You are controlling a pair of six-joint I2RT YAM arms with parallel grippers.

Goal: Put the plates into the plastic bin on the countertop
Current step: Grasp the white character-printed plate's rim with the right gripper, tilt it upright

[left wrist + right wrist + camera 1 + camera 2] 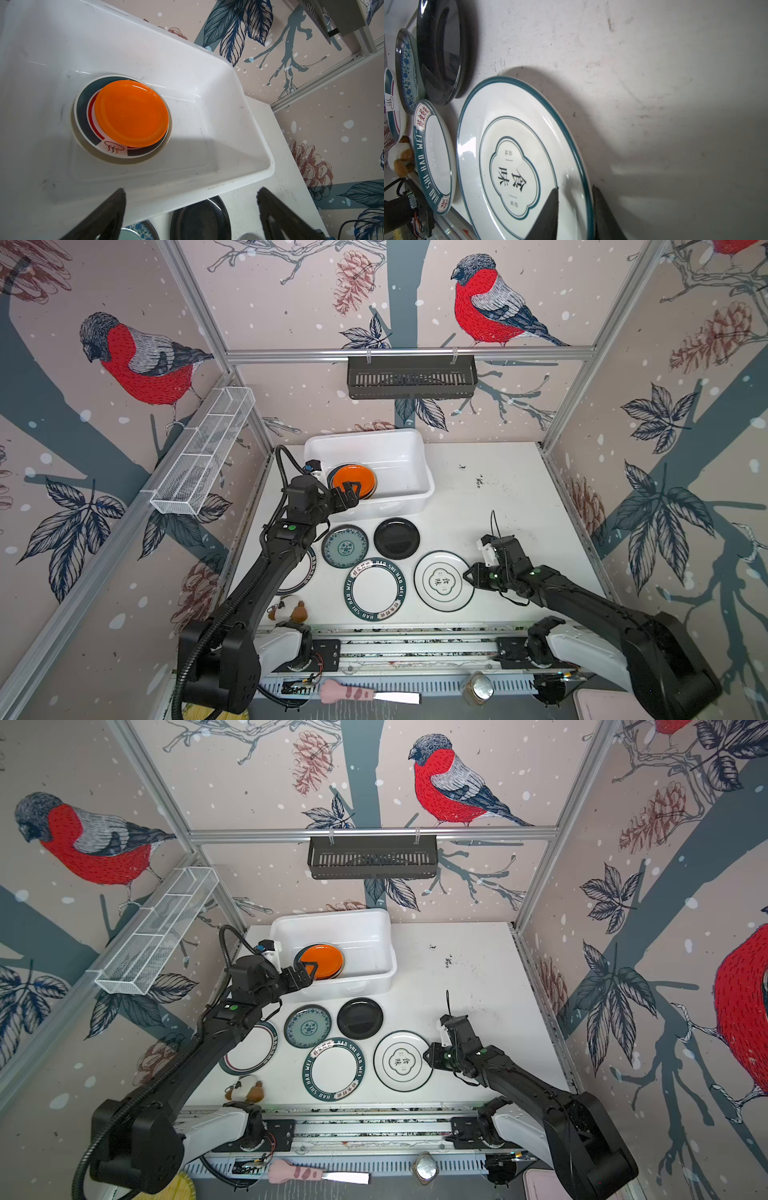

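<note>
On my left, the left gripper (351,491) hangs over the near wall of the plastic bin (386,448). Its jaws are spread wide and hold nothing; the wrist view shows both fingers (108,214) well apart with only the bin's edge between them. Inside the bin, the orange plate (131,113) tops a small stack toward the left end, and the right half of the floor is bare. In front of the bin on the countertop (498,497), going rightward, I see a banded plate (305,578) half under the left arm. Then come the teal patterned plate (345,546), the lettered plate (375,589), the black plate (397,538) and the emblem plate (444,580). The right gripper (575,187) sits at that last plate's right edge with its jaws drawn in narrow across the rim. One finger (548,214) lies over the inner face and the other outside. I judge that a pinch, though the plate is not yet lifted. From this claw the bin lies farther back and to the left, with the black plate between. The bin's long axis runs left to right, so I'd aim for its bare right half, clear of the left arm.
</note>
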